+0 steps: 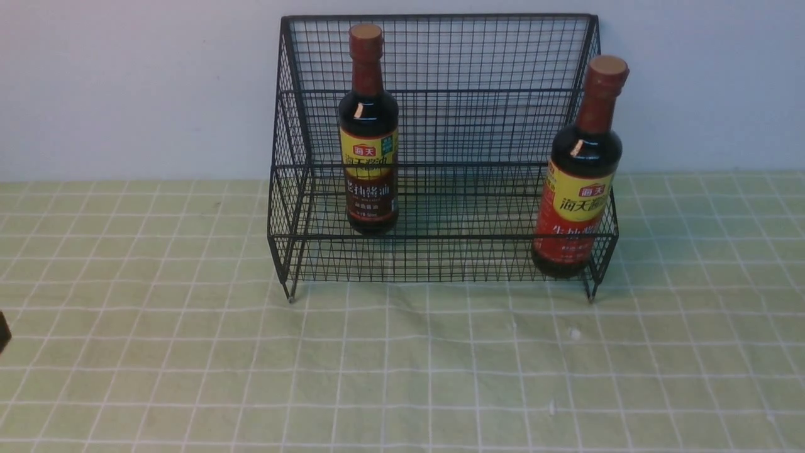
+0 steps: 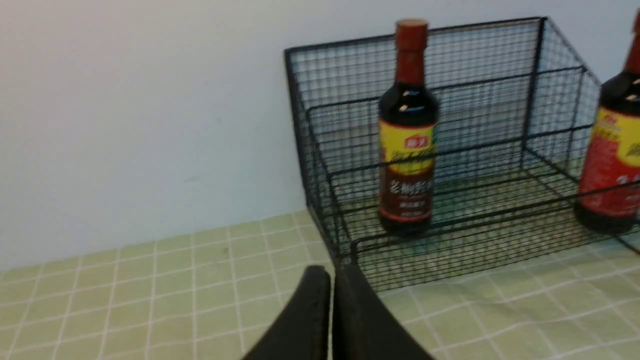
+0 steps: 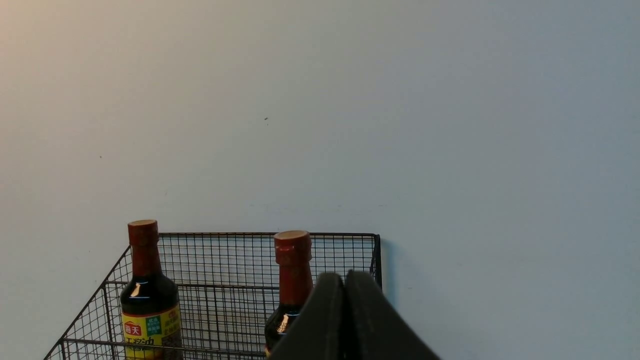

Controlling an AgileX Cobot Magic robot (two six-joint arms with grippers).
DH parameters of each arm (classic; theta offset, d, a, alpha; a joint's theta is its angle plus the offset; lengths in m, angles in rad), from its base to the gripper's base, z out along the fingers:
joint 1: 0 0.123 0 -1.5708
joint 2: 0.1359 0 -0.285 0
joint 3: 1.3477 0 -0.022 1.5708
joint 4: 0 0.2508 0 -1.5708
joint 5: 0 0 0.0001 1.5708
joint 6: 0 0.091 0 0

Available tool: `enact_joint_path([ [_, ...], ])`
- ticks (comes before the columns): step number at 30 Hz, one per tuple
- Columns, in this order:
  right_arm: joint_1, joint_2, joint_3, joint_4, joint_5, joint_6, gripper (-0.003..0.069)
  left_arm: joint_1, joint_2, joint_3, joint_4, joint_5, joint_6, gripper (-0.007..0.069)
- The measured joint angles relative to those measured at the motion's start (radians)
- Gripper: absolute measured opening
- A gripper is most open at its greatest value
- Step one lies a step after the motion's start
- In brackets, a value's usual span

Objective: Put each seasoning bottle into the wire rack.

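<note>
The black wire rack (image 1: 440, 94) stands against the wall. Upright inside it on the left is the seasoning bottle with the yellow-and-brown label (image 1: 369, 163). The yellow-and-red labelled bottle (image 1: 578, 201) stands at the rack's right end in the front tier, tilted right against the side. My left gripper (image 2: 331, 280) is shut and empty, high over the cloth short of the rack's left front corner (image 2: 345, 255); both bottles (image 2: 407, 150) (image 2: 612, 165) show beyond it. My right gripper (image 3: 345, 280) is shut and empty, raised, with the red-labelled bottle's neck (image 3: 294, 270) just beyond it.
A green checked cloth (image 1: 402, 365) covers the table in front of the rack. A pale wall (image 1: 126, 82) rises directly behind the rack. A dark bit of the left arm (image 1: 3, 331) shows at the front view's left edge.
</note>
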Motion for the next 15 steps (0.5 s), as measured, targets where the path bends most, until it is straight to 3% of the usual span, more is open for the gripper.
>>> enact_joint_path([
  [5,0.000,0.000,0.000,0.000,0.000,0.000,-0.0014,0.124,-0.166,0.266,-0.051,-0.034,0.063,-0.0006],
  [15,0.000,0.000,0.001,0.000,0.009,0.000,-0.0014,0.138,-0.172,0.362,-0.049,0.003,0.060,-0.0006],
])
